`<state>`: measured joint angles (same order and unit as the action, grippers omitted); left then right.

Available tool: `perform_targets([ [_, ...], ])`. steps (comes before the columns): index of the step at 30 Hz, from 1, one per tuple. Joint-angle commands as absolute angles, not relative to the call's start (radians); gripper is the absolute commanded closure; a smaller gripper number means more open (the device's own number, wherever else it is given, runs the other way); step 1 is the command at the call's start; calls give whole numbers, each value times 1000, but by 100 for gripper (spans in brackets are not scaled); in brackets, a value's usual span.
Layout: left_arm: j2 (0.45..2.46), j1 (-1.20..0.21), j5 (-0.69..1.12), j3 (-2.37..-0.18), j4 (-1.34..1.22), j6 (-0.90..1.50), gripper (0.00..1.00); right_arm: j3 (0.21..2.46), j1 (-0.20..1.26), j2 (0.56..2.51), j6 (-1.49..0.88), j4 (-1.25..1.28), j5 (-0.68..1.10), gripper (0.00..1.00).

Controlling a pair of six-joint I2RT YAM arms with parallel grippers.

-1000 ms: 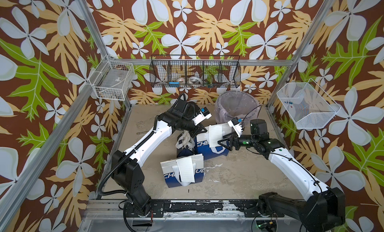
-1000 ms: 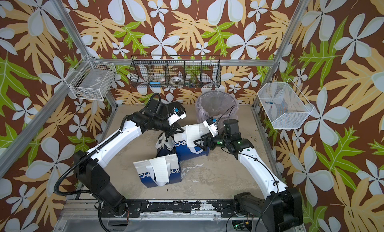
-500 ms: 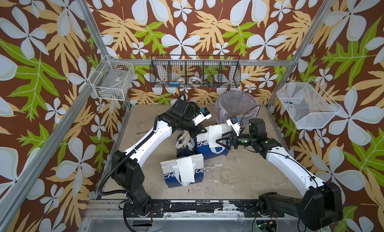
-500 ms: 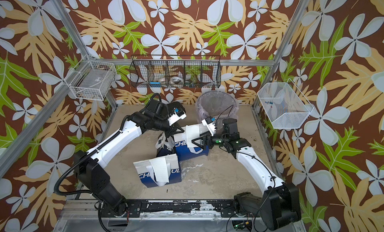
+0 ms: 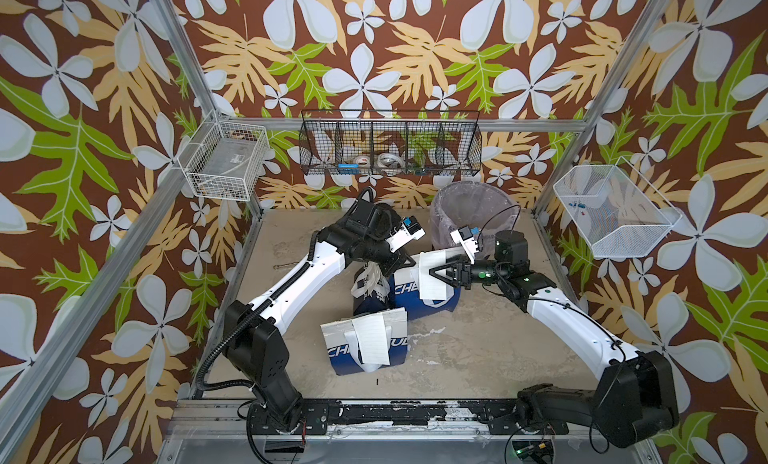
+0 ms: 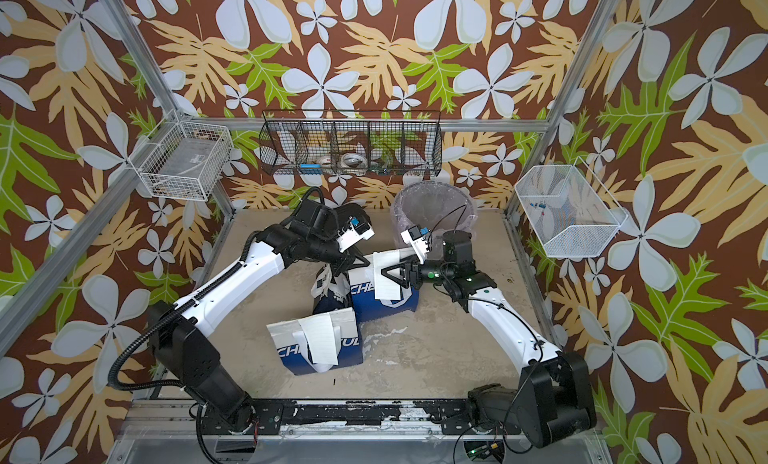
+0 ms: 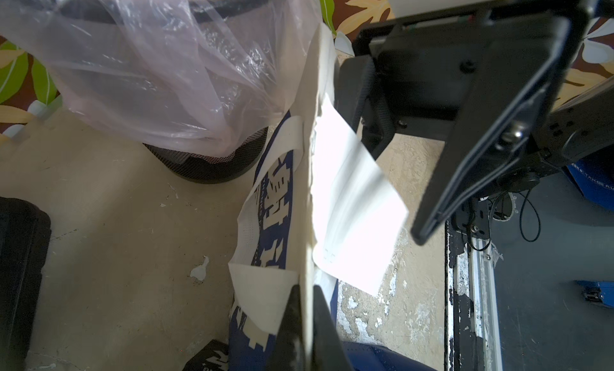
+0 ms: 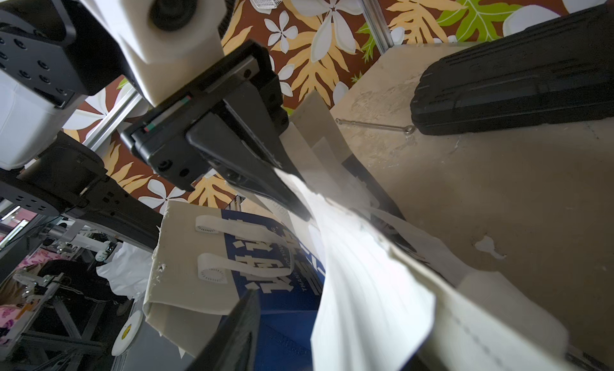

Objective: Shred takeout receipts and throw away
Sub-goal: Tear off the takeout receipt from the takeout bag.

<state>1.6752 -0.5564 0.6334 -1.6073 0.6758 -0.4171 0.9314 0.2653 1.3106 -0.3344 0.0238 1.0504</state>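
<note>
The left gripper (image 7: 305,293) is clamped on the white top rim of a blue bag (image 5: 432,306) that stands on the surface (image 5: 478,350). The right gripper (image 5: 433,271) reaches in from the opposite side. It has a finger on either side of the receipt (image 5: 430,291) hanging down that bag's face, but whether they pinch it cannot be told. A second receipt (image 5: 372,337) lies on another bag (image 5: 395,354), nearer the arm bases than both grippers. The bin (image 5: 469,200) stands just behind the right gripper.

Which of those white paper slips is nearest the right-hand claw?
The receipt on the rear blue bag: the right gripper is at its edge. The other visible receipt lies on the front bag, untouched.
</note>
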Motion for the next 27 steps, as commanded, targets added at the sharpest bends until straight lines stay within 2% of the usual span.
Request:
perform_targets([
  [1,1674,-559,634,-1607,678,-427,100,942,270,1315,-348,61,1069,69],
  [3,1676,-560,628,-1610,678,-427,100,942,270,1316,-346,56,1068,81],
  [8,1677,-558,615,-1617,677,-427,100,953,271,1312,-320,19,1062,100],
  [16,1681,-560,542,-1608,673,-423,100,1018,323,1256,-173,-39,984,100],
  [27,1649,-560,483,-1581,656,-428,100,1044,345,1155,-104,-9,811,100],
])
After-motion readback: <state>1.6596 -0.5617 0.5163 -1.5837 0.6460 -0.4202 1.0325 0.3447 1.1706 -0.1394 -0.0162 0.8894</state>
